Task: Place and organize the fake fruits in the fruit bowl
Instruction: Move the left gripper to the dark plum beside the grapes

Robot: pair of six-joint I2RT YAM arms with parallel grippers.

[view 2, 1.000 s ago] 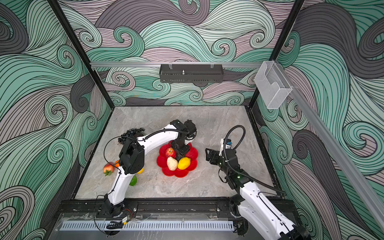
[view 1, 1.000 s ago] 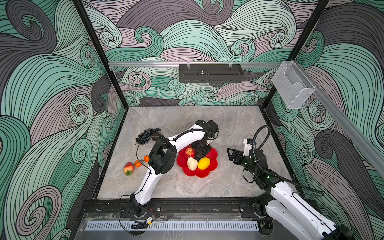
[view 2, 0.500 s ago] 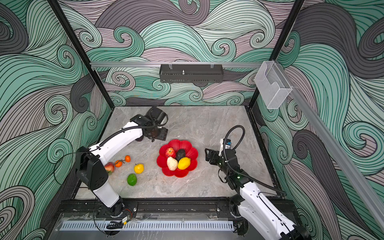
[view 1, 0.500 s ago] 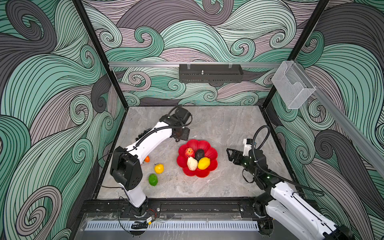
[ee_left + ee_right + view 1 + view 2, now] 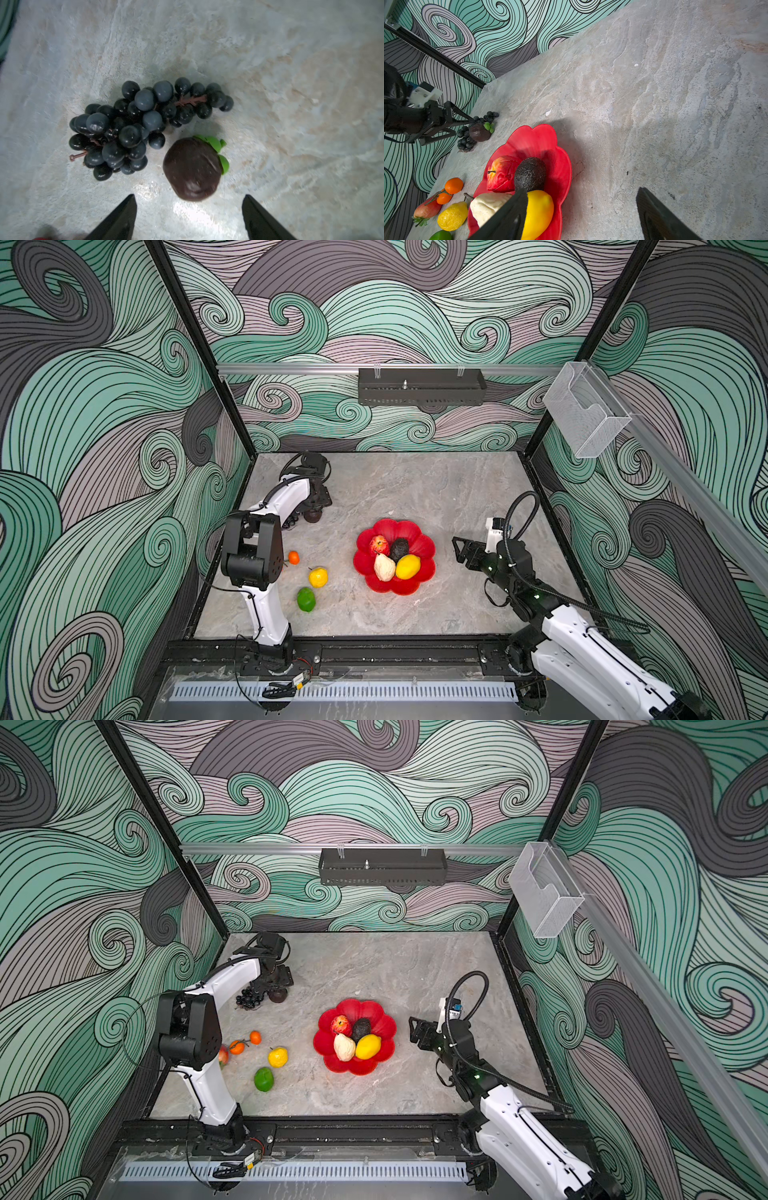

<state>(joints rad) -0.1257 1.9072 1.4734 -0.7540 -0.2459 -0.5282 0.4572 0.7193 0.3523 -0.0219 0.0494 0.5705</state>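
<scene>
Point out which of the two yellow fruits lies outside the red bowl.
The wrinkled lemon on the table beside the green lime; the smooth lemon already lies in the fruit bowl.

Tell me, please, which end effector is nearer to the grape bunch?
Left. The left end effector, open, hovers right beside the grape bunch; the right end effector, also open, sits on the opposite side of the fruit bowl, well away.
</scene>
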